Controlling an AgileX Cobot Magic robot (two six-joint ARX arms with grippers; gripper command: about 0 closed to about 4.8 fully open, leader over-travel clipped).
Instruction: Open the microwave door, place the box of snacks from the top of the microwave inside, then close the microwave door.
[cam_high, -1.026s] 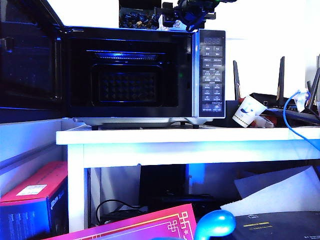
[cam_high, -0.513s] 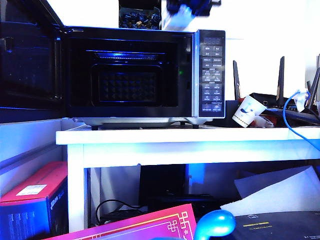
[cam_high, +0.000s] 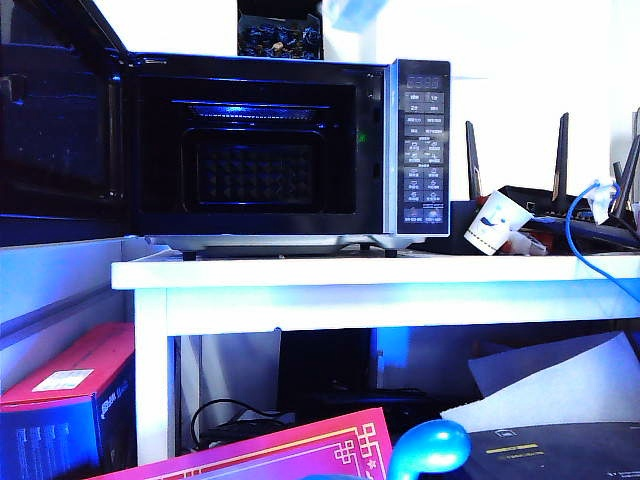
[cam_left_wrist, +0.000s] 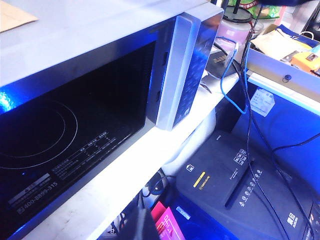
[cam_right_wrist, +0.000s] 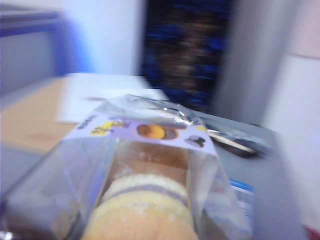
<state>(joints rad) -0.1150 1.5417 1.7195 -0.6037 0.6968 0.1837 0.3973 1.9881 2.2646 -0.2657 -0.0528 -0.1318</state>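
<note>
The right gripper grasps the box of snacks (cam_right_wrist: 150, 185); lower it level into the open microwave (cam_high: 260, 150) (left gripper unseen, state untellable).

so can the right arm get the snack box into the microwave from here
Probably yes. The microwave door is swung wide open and the cavity looks bare. The box of snacks fills the right wrist view, seemingly held, though the right gripper itself isn't visible above the microwave.

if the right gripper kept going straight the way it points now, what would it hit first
Hedged, since the view is blurred: the right gripper, holding the box of snacks, points toward a dark box against the wall; the way there looks free.
</note>
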